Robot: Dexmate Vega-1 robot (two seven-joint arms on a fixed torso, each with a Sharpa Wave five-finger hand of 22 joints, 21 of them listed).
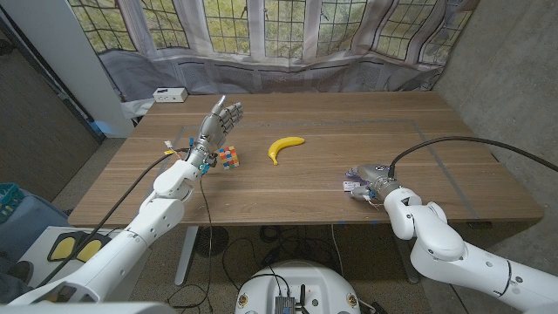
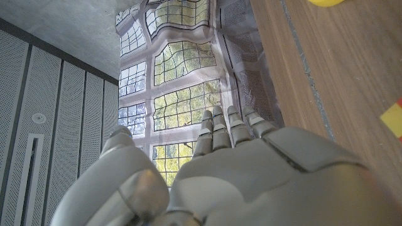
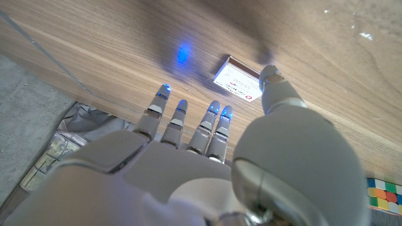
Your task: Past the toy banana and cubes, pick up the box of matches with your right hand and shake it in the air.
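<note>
The box of matches (image 3: 237, 80), small and white with a red-edged label, lies flat on the wooden table (image 1: 349, 131). My right hand (image 3: 213, 144) is over it with fingers spread toward the tabletop, the thumb tip beside the box's edge and nothing gripped. In the head view the box of matches (image 1: 351, 185) peeks out at the left of my right hand (image 1: 368, 180) near the table's front edge. The yellow toy banana (image 1: 285, 146) lies mid-table, a multicoloured cube (image 1: 228, 158) left of it. My left hand (image 1: 218, 126) is raised above the cube, fingers apart, empty.
A white box (image 1: 169, 94) sits at the table's far left corner. A black cable (image 1: 453, 144) arcs over the table from my right wrist. Curtained windows stand behind the table. The cube (image 3: 384, 193) and banana (image 2: 323, 2) show at the wrist views' edges.
</note>
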